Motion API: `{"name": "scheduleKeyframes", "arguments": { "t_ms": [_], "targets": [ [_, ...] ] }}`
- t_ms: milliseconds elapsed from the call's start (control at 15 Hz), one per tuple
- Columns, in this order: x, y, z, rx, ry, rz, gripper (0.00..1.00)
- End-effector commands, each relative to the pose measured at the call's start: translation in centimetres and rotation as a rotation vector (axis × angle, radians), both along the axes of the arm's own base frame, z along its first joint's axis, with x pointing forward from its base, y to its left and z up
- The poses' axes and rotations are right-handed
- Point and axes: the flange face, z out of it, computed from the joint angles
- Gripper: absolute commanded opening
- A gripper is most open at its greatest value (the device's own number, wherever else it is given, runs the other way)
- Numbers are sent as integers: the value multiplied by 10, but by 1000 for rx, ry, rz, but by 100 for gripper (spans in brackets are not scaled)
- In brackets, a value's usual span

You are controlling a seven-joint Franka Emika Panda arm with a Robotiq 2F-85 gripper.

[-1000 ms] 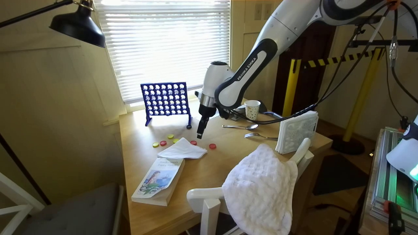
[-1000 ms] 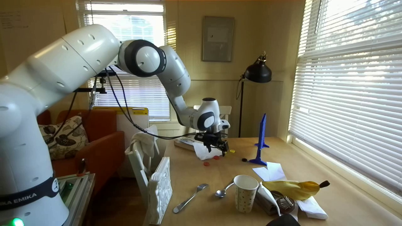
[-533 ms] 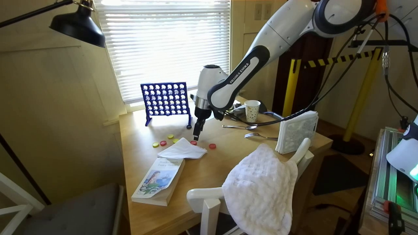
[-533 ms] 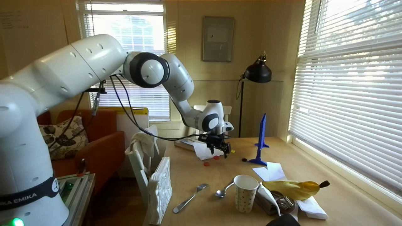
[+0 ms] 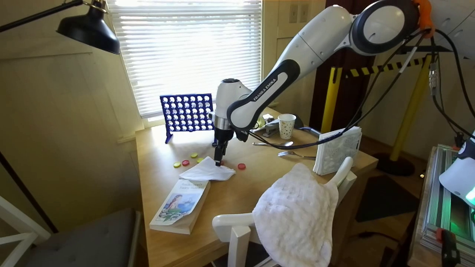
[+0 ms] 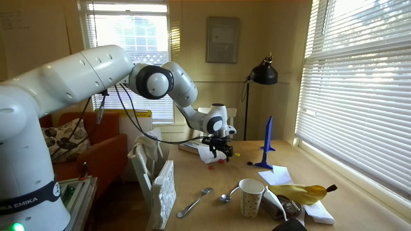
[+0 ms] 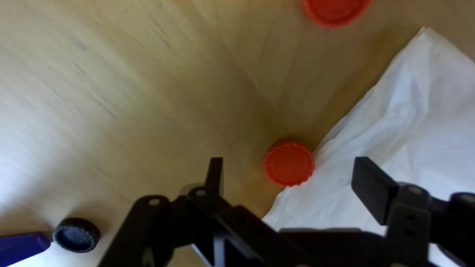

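My gripper (image 7: 287,161) is open and empty, pointing down at the table. Its fingers (image 7: 373,189) stand wide apart. Between and beyond the fingertips a red disc (image 7: 289,163) lies on the wood against the edge of a white napkin (image 7: 426,129). The right finger is over the napkin. In an exterior view the gripper (image 5: 218,163) partly covers that disc; it also shows under the gripper (image 6: 221,158) in an exterior view (image 6: 221,161). Another red disc (image 7: 336,9) lies farther off. A black disc (image 7: 76,235) touches a blue foot (image 7: 22,246) at lower left.
A blue grid rack (image 5: 189,113) stands near the window. Yellow discs (image 5: 177,164) and a red one (image 5: 185,162) lie left of the gripper. A book (image 5: 178,207), paper cup (image 6: 250,197), fork (image 6: 194,202), spoon (image 6: 225,198), white napkin stack (image 6: 164,195) and yellow pouch (image 6: 301,194) are on the table.
The arm has lowered, and the gripper has moved left and down in an exterior view, from beside the red disc to over it at the napkin's edge. The objects have not moved.
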Motion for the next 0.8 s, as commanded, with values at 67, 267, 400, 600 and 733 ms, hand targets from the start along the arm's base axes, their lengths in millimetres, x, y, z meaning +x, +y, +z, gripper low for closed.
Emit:
{"name": "scheduleKeyframes", "arguments": {
  "t_ms": [67, 267, 400, 600, 733],
  "targets": [
    [10, 6, -6, -4, 12, -2, 84],
    [15, 3, -5, -1, 0, -11, 85],
    [17, 3, -4, 0, -6, -14, 85],
    [19, 3, -5, 4, 4, -14, 70],
    [18, 3, -6, 2, 35, -15, 52]
  ]
}}
